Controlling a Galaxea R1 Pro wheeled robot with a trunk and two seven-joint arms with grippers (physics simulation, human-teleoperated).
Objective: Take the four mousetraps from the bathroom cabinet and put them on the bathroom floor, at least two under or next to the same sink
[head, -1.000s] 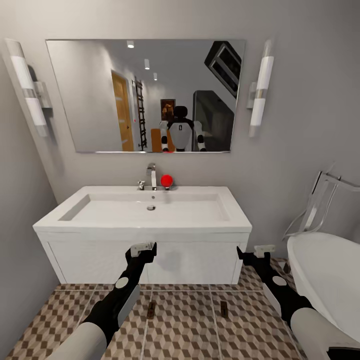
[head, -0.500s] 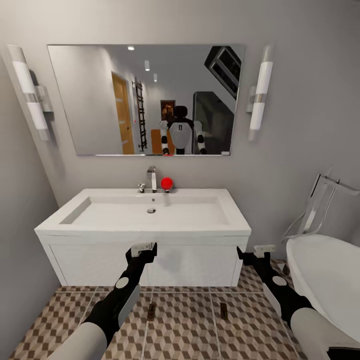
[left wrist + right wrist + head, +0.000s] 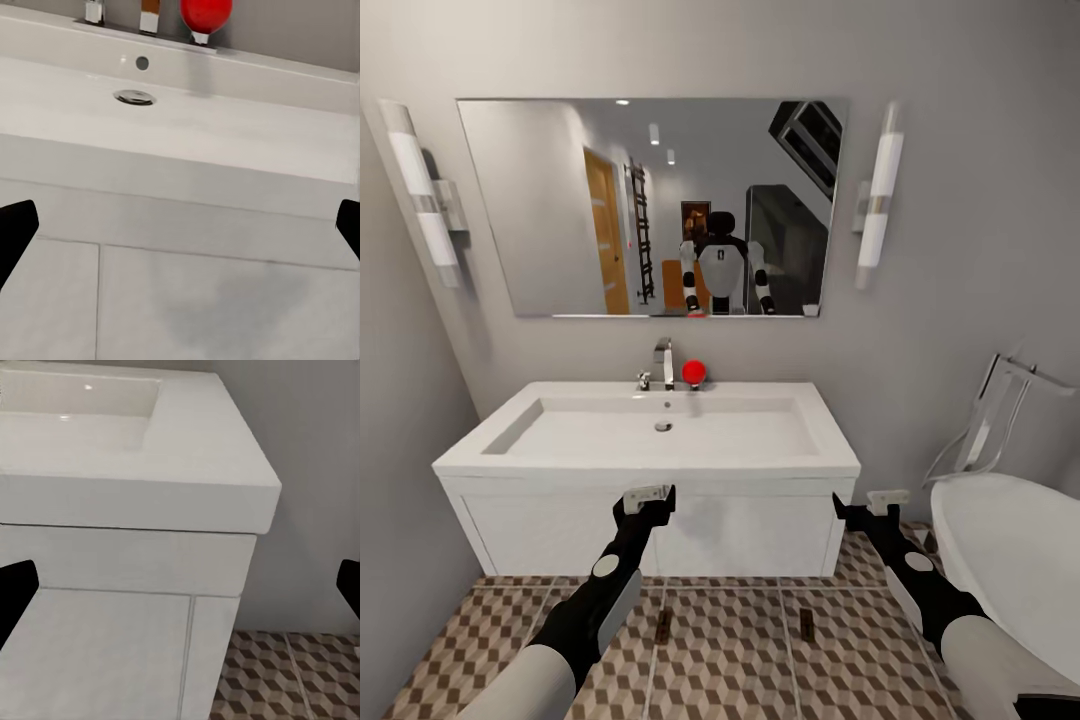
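Bathroom floor (image 3: pixel 740 660): two mousetraps (image 3: pixel 663 627) before sink (image 3: pixel 660 430); both hands (image 3: pixel 650 497) released, empty.

Sink (image 3: pixel 660 425) white, glossy; vanity front (image 3: pixel 760 525) white. Red ball (image 3: pixel 693 372) beside chrome tap (image 3: pixel 662 360). Wall (image 3: pixel 960 250) pale grey. Floor (image 3: pixel 730 660) tiled in brown, beige, white cube pattern, pale grout. Two dark brown mousetraps (image 3: pixel 663 626) on tiles. Bathtub (image 3: pixel 1010 550) white. Wall lamps (image 3: pixel 875 195) white with silver bands. Left gripper (image 3: pixel 645 497) black with black tips, off-white behind them; right gripper (image 3: pixel 875 503) same. Forearms black, white nearer camera.
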